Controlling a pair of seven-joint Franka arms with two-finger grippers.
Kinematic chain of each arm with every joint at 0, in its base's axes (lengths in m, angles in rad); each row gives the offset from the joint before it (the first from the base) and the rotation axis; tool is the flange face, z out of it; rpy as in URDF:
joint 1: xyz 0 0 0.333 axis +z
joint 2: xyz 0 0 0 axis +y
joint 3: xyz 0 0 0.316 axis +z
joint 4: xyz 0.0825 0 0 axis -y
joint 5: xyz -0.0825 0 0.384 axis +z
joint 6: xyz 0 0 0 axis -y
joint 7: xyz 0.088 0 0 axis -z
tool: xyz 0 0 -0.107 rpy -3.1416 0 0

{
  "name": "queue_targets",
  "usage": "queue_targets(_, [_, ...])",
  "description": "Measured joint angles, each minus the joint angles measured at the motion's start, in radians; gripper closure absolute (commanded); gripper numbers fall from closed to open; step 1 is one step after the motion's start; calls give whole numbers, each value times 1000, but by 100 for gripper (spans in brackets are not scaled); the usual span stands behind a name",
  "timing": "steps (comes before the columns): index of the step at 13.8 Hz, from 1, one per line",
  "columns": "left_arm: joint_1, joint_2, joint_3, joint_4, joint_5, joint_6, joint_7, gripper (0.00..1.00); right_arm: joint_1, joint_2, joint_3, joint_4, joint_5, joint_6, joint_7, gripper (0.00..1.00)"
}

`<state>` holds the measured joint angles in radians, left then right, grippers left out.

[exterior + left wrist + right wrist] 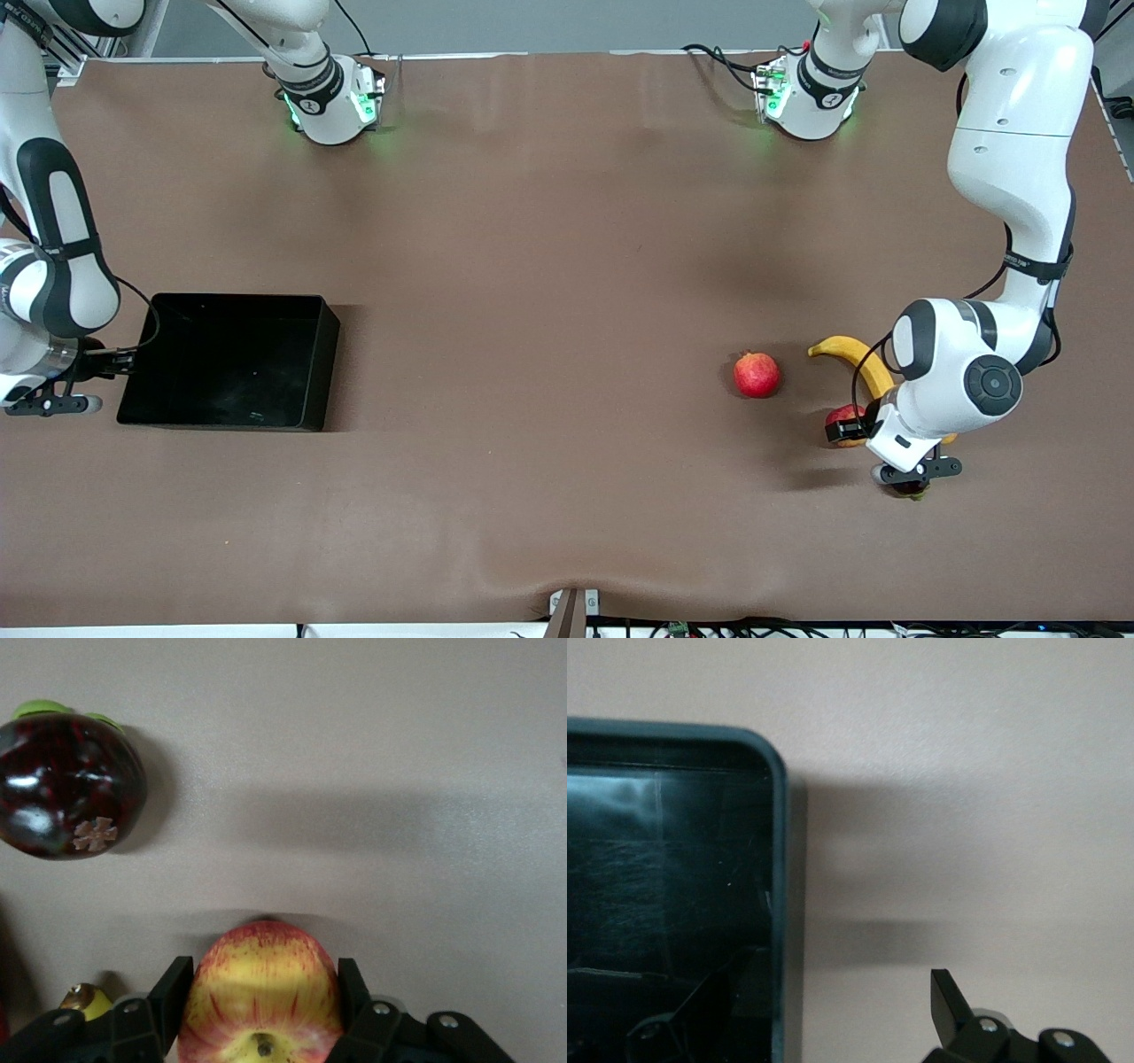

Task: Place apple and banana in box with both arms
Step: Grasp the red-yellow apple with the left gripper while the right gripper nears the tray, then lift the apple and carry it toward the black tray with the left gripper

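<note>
Down at the left arm's end of the surface (549, 221), the left gripper (262, 1010) has fingers (170, 997) flanking the apple (261, 992) beside the banana (855, 359), while the right gripper (49, 399) waits, fingers apart, by the box (226, 421).

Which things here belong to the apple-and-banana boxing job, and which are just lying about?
Job: apple, banana, box, left gripper around the apple, right gripper at the box's edge.
Lying about: red pomegranate, dark mangosteen.
</note>
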<state>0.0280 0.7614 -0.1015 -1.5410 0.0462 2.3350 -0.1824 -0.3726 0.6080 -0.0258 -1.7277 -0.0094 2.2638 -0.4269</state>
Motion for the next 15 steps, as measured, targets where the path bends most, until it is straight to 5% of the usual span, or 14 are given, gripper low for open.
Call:
queue_targets(2, [0,0,0,2,0,0,7,100,1,0,3,-7,3,0,-1,67])
queue_targets(3, [0,-1,0,6,0,-1,11,100,2,0,4,-10,3,0,-1,92])
queue_targets(4, [0,-4,0,10,0,-6,14,100,2,0,4,-12,3,0,-1,100])
queue_targets(15, [-20,-219,-1,25,0,-312,22,100,21,-26,15,2,11,-51,-13,100])
